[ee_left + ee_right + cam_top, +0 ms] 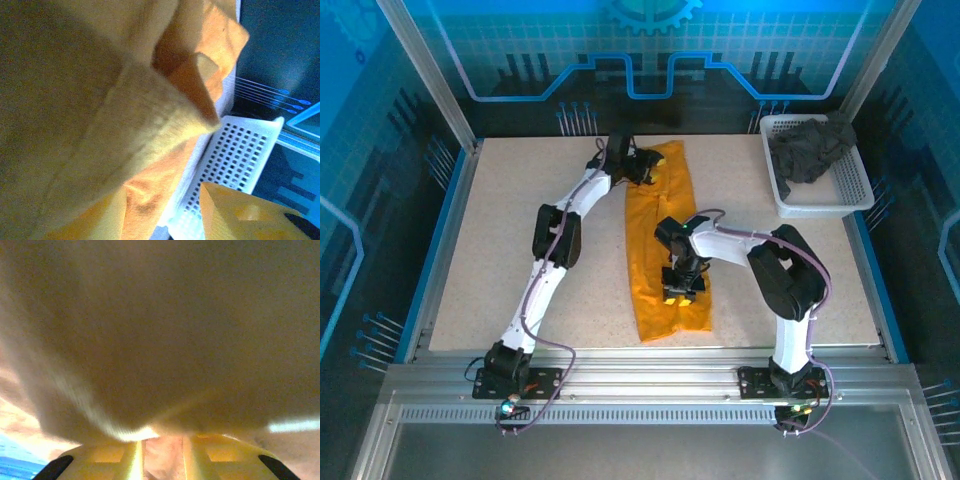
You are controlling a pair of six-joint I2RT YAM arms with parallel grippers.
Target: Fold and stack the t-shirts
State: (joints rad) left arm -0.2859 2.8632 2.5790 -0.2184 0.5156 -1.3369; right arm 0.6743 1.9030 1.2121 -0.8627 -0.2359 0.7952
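The orange-yellow t-shirt lies as a long narrow strip down the middle of the table. My left gripper is at its far end. In the left wrist view orange cloth drapes over most of the frame, and one yellow finger stands apart from it, so the jaws look open. My right gripper is low on the strip's near half. Its two yellow fingers stand partly open at the cloth in the right wrist view. The dark grey t-shirt lies crumpled in the basket.
The white mesh basket stands at the back right corner of the table; its wall shows close beyond the left gripper. The speckled tabletop spreads to the left of the strip. Blue walls enclose the cell.
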